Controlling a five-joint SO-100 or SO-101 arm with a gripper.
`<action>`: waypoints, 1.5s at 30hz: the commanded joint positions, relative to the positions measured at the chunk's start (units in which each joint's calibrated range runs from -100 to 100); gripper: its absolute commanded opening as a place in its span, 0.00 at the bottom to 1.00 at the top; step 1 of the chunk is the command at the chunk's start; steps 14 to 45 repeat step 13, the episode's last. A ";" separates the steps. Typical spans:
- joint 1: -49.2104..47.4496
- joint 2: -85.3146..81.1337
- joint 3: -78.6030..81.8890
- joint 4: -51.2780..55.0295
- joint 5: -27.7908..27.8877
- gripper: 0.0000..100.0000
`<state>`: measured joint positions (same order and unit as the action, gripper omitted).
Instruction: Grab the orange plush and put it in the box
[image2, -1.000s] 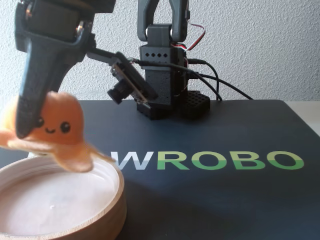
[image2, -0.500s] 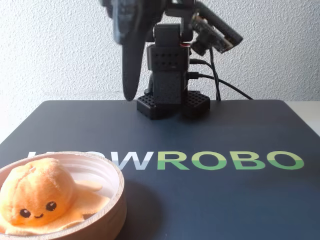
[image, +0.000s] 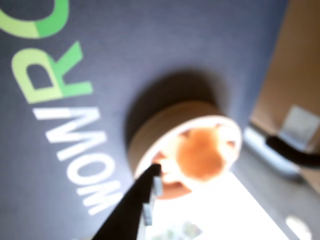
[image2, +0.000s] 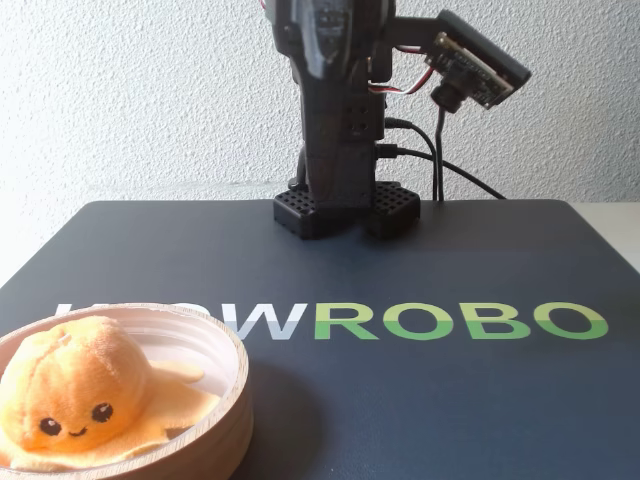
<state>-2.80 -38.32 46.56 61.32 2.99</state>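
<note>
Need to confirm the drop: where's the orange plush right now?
The orange plush lies inside the box at the lower left of the fixed view, on the dark mat left of the ROBO lettering.

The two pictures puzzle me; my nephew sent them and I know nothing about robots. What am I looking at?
This is a small black robot arm bolted onto a dark mat printed with white and green letters. The sharp picture comes from a camera standing on the table, facing the arm. The blurry one comes from a camera riding on the arm, looking down; the black shape at its bottom is a gripper finger. A soft orange octopus plush with a smiling face lies inside a shallow round wooden-rimmed box. Nothing is held.
</note>
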 joint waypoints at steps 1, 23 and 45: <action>0.22 -1.56 -0.33 -0.73 -0.13 0.52; -3.44 -2.40 4.12 -1.78 -0.18 0.52; -3.44 -2.40 4.12 -1.78 -0.18 0.52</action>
